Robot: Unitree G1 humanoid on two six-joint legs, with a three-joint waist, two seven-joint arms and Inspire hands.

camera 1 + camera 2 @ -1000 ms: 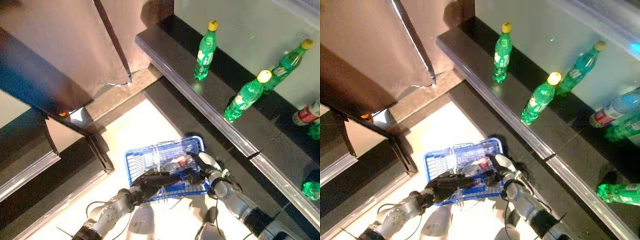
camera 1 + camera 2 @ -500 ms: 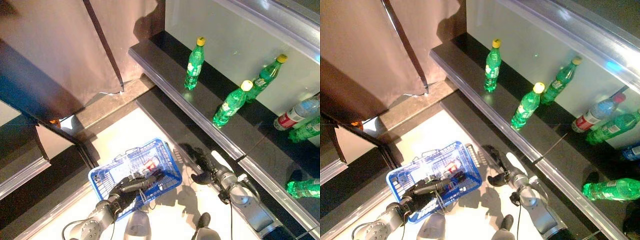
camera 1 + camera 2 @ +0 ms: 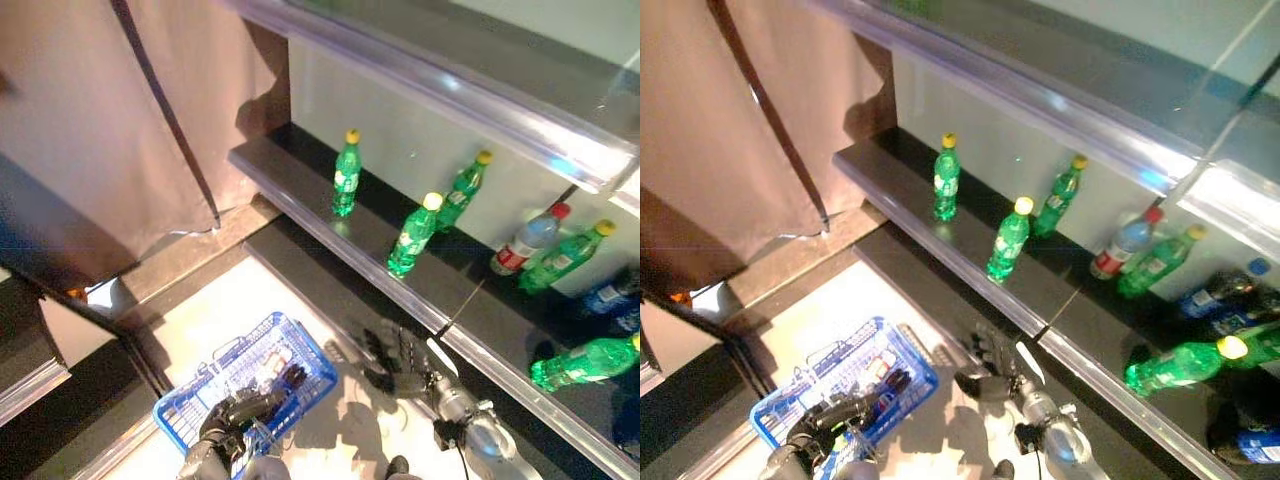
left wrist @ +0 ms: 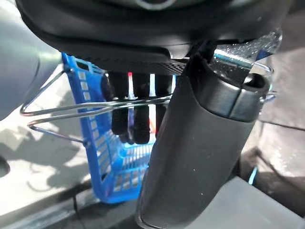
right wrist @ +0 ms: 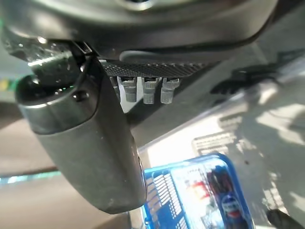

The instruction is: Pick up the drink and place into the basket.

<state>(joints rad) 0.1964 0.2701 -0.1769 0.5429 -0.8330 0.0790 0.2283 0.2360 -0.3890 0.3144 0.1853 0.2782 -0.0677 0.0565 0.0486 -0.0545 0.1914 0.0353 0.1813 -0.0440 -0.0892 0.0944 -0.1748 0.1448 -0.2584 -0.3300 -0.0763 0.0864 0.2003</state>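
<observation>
The blue basket (image 3: 232, 383) hangs at the lower left, and my left hand (image 3: 243, 411) is shut on its thin wire handles (image 4: 71, 110). Drinks lie inside it: one with a red label (image 5: 196, 186) and a dark one (image 5: 230, 208). My right hand (image 3: 399, 359) is to the right of the basket, apart from it, with straight spread fingers (image 5: 145, 90) and nothing in it. It hovers in front of the lower dark shelf.
A dark shelf (image 3: 300, 185) carries upright green bottles (image 3: 346, 174) (image 3: 413, 234), a clear bottle with a red label (image 3: 524, 240) and blue drinks (image 3: 608, 298). A brown curtain (image 3: 100, 120) hangs at the left.
The camera has tilted up along the shelves. My right hand has drawn back out of the basket to the right, open and empty. The basket has dropped towards the lower left.
</observation>
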